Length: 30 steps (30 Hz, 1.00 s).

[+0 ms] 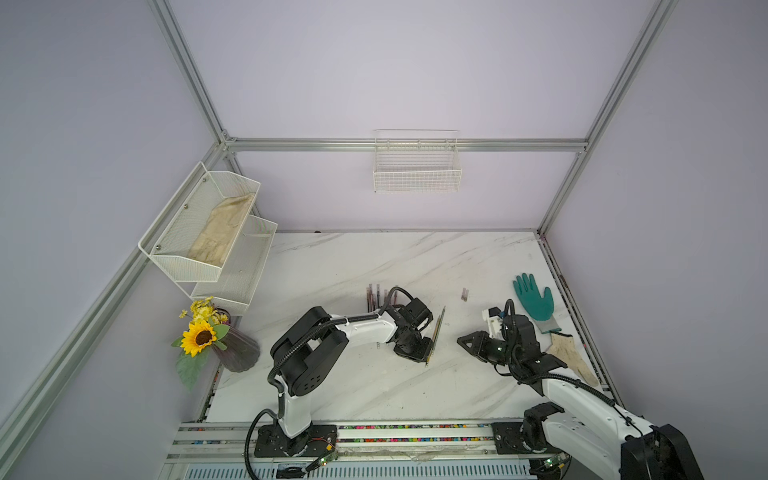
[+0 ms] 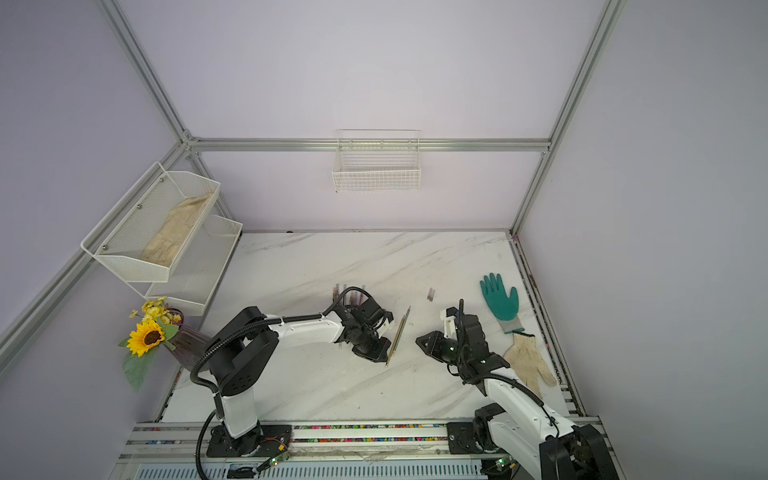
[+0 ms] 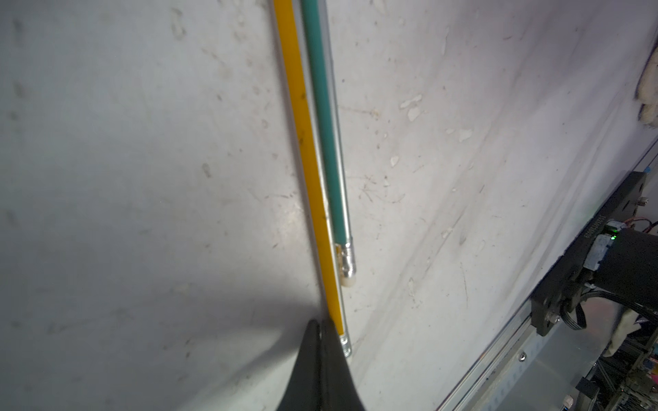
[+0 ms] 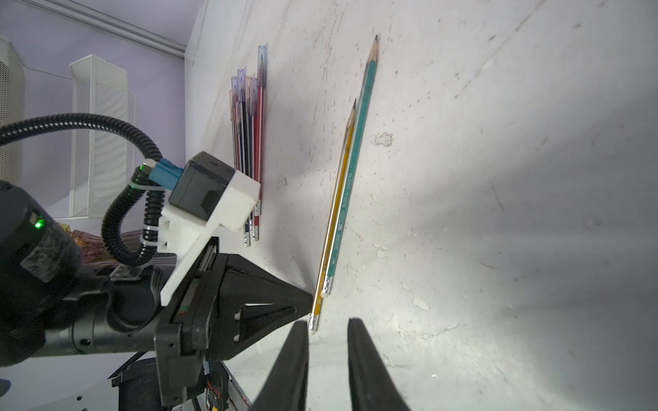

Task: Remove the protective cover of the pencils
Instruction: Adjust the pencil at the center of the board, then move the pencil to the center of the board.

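Note:
Two bare-tipped pencils, a yellow one (image 3: 306, 142) and a green one (image 3: 325, 142), lie side by side on the marble table (image 1: 374, 386), and both top views show them (image 1: 437, 334) (image 2: 399, 334). My left gripper (image 3: 322, 325) is shut, its tip pressed against the yellow pencil (image 4: 338, 199) close to the eraser end, with nothing between the jaws. My right gripper (image 4: 327, 322) hovers just off that same end, open a little and empty. Several capped pencils (image 4: 249, 135) lie bunched behind the left arm (image 1: 370, 297). Two small loose covers (image 1: 464, 294) lie apart on the table.
A green glove (image 1: 534, 299) and a white glove (image 1: 569, 353) lie at the table's right edge behind the right arm. A vase with a sunflower (image 1: 232, 345) stands at the left edge, under a white mesh rack (image 1: 208, 232). A wire basket (image 1: 417, 166) hangs on the back wall.

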{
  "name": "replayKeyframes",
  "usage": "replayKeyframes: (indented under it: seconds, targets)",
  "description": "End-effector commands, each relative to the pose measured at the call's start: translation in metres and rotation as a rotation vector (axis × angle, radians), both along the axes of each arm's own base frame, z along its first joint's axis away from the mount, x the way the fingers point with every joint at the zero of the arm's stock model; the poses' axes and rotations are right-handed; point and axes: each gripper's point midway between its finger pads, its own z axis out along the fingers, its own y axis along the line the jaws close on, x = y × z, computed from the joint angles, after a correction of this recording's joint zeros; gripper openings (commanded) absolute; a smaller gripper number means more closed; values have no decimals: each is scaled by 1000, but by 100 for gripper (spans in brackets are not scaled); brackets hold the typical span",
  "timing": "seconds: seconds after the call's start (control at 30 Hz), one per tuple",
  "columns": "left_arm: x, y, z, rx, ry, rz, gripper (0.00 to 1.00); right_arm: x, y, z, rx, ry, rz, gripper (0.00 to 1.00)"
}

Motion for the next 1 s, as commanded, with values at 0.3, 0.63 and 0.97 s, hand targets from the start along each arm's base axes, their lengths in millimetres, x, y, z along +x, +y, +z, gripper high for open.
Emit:
replayKeyframes:
  seconds: [0.3, 0.63, 0.97]
  targets:
    - [60, 34, 59, 46, -172, 100, 6, 15, -6, -1, -82, -47, -13, 24]
    - [127, 73, 67, 140, -256, 196, 25, 43, -33, 32, -209, -230, -146, 24]
    - [159, 89, 44, 254, -273, 208, 25, 42, -34, 47, -205, -308, -150, 25]
